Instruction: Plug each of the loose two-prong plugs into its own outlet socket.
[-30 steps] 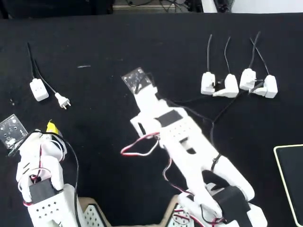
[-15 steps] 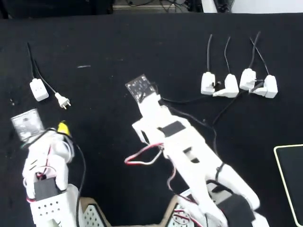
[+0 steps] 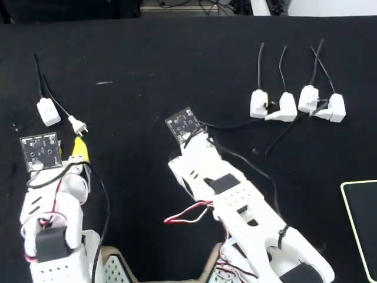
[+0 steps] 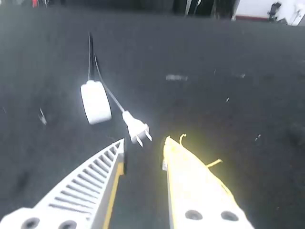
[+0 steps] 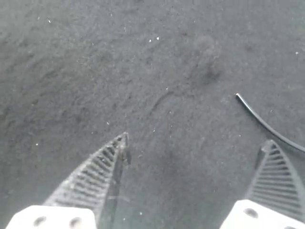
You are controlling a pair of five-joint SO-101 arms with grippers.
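The left hand (image 4: 143, 142), partly open and empty, has moved up to the small white two-prong plug (image 4: 135, 130) on the black bench (image 4: 214, 95), near the white socket box (image 4: 95, 101). Grabbing looks next.

Loose plug (image 3: 78, 125) just R of socket (image 3: 48, 112)
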